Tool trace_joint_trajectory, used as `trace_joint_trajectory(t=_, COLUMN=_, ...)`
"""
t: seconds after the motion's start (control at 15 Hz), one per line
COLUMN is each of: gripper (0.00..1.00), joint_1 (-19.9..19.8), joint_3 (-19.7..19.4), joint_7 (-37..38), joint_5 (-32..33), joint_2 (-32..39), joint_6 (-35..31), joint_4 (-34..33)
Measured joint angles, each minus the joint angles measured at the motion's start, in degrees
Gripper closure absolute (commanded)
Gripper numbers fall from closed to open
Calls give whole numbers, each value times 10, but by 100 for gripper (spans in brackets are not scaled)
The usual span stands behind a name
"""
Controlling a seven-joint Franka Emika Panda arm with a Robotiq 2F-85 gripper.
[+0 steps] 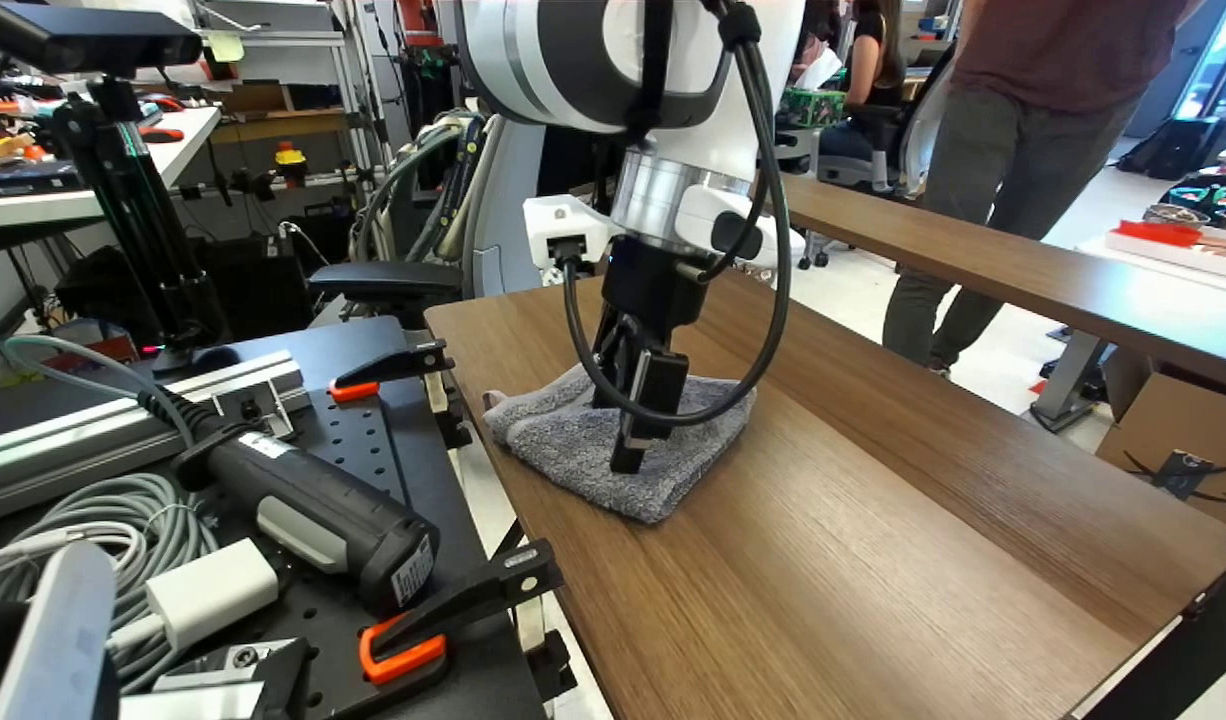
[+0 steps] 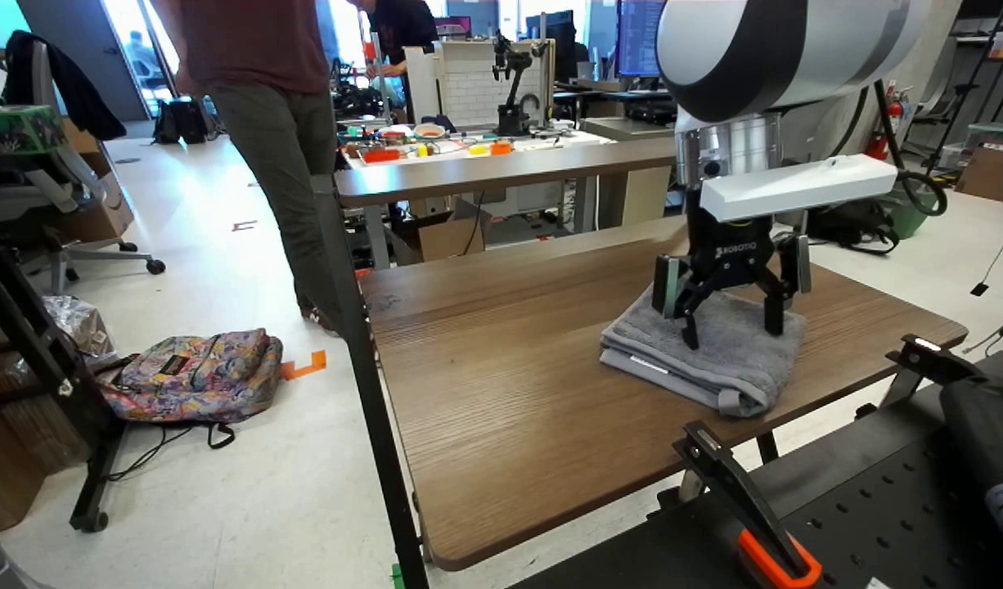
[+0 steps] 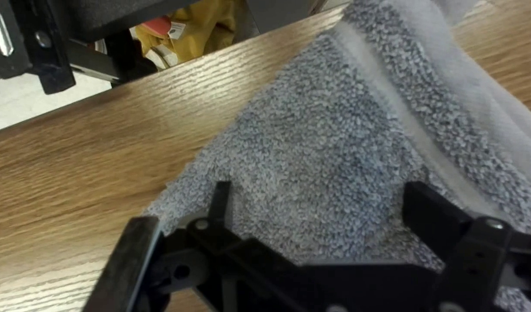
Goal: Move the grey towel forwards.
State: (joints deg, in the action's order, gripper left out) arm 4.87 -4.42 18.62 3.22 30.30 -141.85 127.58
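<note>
One grey towel [image 2: 718, 356] lies folded on the worktop [image 1: 873, 560], just inside its edge beside the black bench [image 2: 894, 499], the looped corner pointing at that edge. Most room, over brown wood [image 2: 501, 393], lies to the towel's left in an exterior view. Roughly square; which axis is longer I cannot tell. The jaws stand spread, fingertips [image 2: 690, 334] over the towel.

In an exterior view, 2 brown tables [image 2: 501, 425] stand over pale floor [image 2: 248, 491], the near table beneath me, the far table [image 2: 501, 173] glossy with light at its left end; at far left, window glass [image 2: 128, 20] shows bright.
</note>
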Motion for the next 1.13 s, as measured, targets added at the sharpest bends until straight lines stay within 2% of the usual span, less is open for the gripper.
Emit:
trace_joint_trajectory(t=0.67, gripper=0, joint_1=1, joint_3=3, joint_7=0, joint_5=0, joint_2=-3, joint_6=-13, joint_4=-1)
trace_joint_trajectory(t=1.13, gripper=0, joint_1=20, joint_3=14, joint_7=3, joint_5=-1, joint_2=-63, joint_6=-34, joint_4=-11)
